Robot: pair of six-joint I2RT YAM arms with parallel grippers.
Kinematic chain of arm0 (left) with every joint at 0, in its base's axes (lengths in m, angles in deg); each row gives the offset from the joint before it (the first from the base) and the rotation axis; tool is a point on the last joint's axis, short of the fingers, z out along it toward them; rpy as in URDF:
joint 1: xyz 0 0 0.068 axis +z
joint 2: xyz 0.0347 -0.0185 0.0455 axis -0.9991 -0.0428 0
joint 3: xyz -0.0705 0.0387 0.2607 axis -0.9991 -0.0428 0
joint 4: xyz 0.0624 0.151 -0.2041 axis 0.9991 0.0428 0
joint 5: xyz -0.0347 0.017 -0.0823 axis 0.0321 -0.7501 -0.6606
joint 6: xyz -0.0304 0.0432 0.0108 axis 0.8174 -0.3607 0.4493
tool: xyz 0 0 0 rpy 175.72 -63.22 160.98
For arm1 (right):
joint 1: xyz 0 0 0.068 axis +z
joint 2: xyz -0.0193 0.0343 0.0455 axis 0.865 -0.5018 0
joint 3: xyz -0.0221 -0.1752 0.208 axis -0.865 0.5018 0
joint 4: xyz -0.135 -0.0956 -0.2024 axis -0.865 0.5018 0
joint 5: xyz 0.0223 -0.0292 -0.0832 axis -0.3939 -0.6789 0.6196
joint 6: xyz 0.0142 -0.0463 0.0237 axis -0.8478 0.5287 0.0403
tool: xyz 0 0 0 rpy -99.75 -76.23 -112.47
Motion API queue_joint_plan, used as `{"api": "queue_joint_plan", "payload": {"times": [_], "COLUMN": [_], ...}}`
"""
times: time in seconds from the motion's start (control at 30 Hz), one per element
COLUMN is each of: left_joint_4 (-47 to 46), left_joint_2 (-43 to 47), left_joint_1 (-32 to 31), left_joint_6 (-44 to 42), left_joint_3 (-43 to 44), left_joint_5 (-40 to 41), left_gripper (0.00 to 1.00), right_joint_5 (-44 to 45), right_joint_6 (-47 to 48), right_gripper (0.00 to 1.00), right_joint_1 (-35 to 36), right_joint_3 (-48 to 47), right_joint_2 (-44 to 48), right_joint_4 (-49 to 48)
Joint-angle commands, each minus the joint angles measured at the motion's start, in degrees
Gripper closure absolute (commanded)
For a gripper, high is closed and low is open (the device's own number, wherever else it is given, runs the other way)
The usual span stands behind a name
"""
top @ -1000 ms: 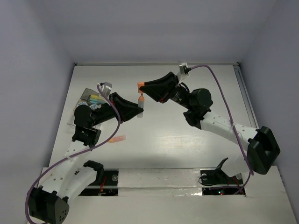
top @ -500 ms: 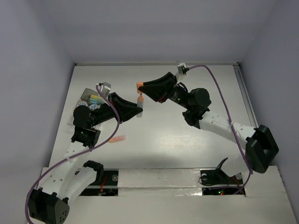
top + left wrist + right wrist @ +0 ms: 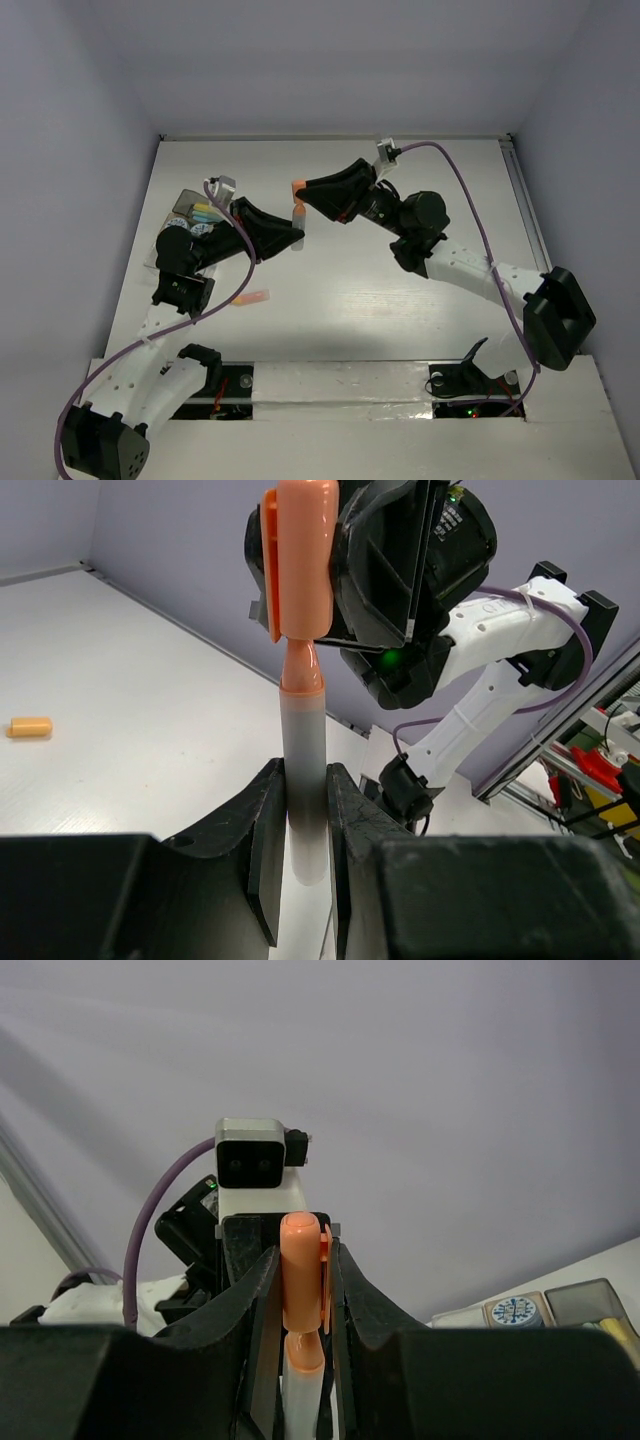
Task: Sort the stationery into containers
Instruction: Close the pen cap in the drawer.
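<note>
Top external view: at the left of the surface stand a greyish box and a round blue-white pot, and an orange stationery piece lies nearer the arm bases. Right of them, the left gripper is clamped on the grey barrel of a marker held between both arms. The right gripper pinches its orange cap, and an orange neck shows between cap and barrel.
</note>
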Motion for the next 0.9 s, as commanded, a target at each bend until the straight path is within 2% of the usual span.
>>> {"api": "queue_joint_plan", "payload": {"times": [0.0,0.23,0.37,0.6,0.87], "left_joint_4": [-4.6,-8.8,-14.0,-17.8,-22.1], "left_joint_2": [1.2,0.8,0.3,2.4,0.1], "left_joint_1": [0.4,0.4,0.4,0.4,-0.7], "left_joint_6": [-0.1,2.9,6.9,9.1,11.4], "left_joint_3": [1.9,1.4,0.8,1.1,2.3], "left_joint_5": [0.0,1.3,3.4,10.6,12.1], "left_gripper": [1.0,1.0,1.0,1.0,1.0], "right_joint_5": [0.2,0.1,-0.8,-1.4,-2.8], "right_joint_6": [0.1,-0.8,-4.1,-6.4,-9.8], "right_gripper": [1.0,1.0,1.0,1.0,1.0], "right_joint_1": [0.3,0.3,0.3,1.3,2.4], "right_joint_3": [0.8,1.7,2.6,4.2,6.8], "right_joint_2": [0.4,0.6,-1.4,-2.3,-2.3], "right_joint_4": [-4.1,-5.6,-11.2,-15.4,-18.3]}}
